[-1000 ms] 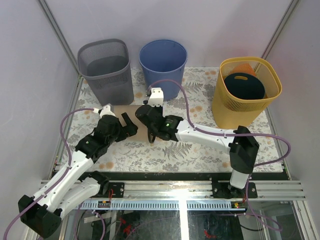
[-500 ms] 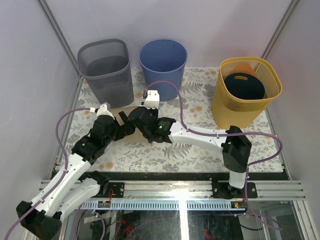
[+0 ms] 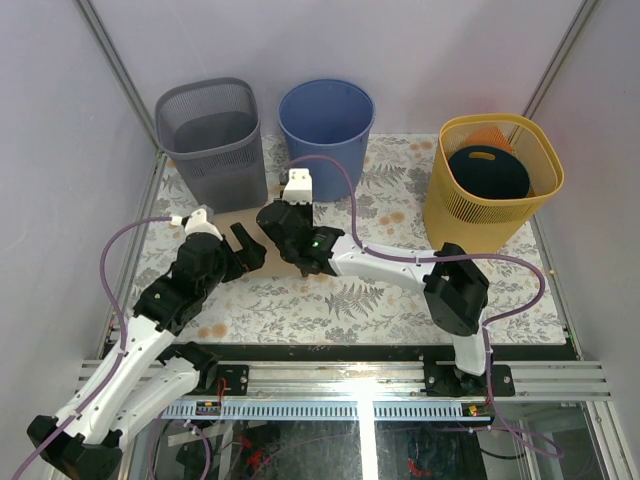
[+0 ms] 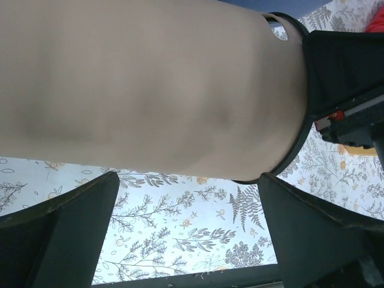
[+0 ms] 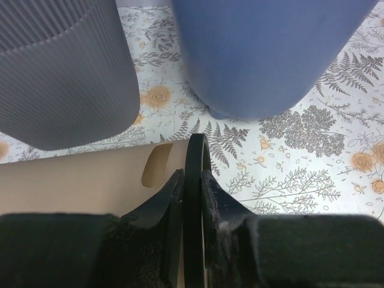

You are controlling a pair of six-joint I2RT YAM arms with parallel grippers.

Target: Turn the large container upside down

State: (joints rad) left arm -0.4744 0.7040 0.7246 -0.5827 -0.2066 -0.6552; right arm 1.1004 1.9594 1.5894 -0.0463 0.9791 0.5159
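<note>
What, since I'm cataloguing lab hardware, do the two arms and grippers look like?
Both the left arm and right arm have white links and black joints, each trailed by a purple cable. The left gripper and right gripper have black fingers, with a white block at each wrist. A green light glows on the right arm.

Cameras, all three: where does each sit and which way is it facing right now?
Top external: above and behind the bases, looking down on the table; both arms show whole.
Left wrist: on the left arm, facing the tan container up close; the open left gripper frames it.
Right wrist: on the right arm, facing the grey basket and blue bin; the right gripper pinches the container's black rim.
Shared: both wrist views show the tan container.
</note>
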